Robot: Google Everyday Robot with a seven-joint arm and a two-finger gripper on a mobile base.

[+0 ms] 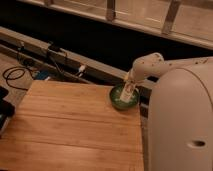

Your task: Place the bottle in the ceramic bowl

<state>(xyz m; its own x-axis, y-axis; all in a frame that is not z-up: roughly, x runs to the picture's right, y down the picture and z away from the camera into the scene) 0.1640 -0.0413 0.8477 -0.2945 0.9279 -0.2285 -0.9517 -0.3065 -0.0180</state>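
The bottle point(129, 95) apparently stood inside the ceramic bowl point(118, 103) at the table's point(70, 130) far right; the gripper point(130, 90) hung above, its jaw state unclear.

The broad tabletop point(75, 125) was pale wood in long planks, its grain running lengthwise, with a dull satin finish. At its far right edge the small round green ceramic bowl point(118, 102) looked glazed and glossy, darker at the rim. The slim white bottle point(131, 92) in it looked like smooth plastic. Directly over the bowl, the gripper point(130, 89) and the robot's white arm shell point(170, 67) looked like smooth matt plastic. Thin black cables point(15, 75) looked rubbery.
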